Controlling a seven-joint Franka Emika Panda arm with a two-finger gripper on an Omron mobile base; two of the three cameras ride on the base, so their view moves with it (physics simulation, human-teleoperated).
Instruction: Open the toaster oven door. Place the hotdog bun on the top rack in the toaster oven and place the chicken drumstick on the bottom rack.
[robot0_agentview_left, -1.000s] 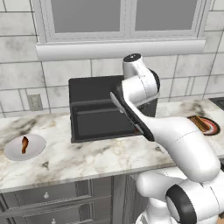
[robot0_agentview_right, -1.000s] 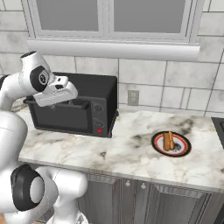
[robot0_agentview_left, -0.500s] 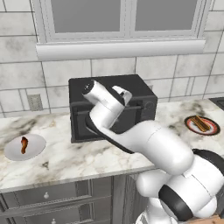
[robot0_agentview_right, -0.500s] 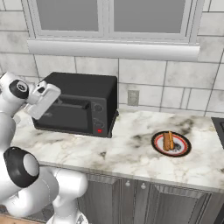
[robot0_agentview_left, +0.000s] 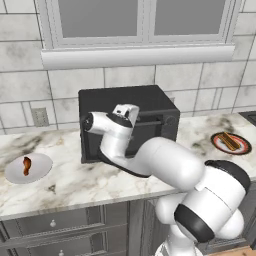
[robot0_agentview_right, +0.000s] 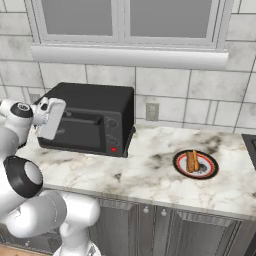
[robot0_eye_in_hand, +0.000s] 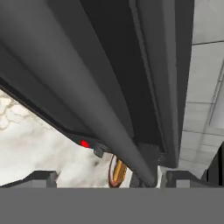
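the black boxy toaster oven (robot0_agentview_right: 90, 120) now looks shut on the marble counter (robot0_agentview_right: 165, 175), and the white two-finger gripper (robot0_agentview_right: 50, 117) has swung to its door's handle bar (robot0_eye_in_hand: 87, 109), fingers spread apart.

No lettering, brand, number or sign can be read anywhere in the kitchen. The black oven (robot0_agentview_right: 90, 120) carries no legible label on its door or control panel; its two knobs are unmarked at this size, and the one mark on the panel is a small red light (robot0_agentview_right: 114, 149), seen again as a red dot (robot0_eye_in_hand: 84, 143) from the hand camera. The wall socket (robot0_agentview_right: 152, 111) beside the oven is blank, as is the second socket (robot0_agentview_left: 39, 117) on the tiles at left. The plates (robot0_agentview_right: 182, 168) (robot0_agentview_left: 12, 172) on the bench (robot0_agentview_right: 150, 170) bear no print.
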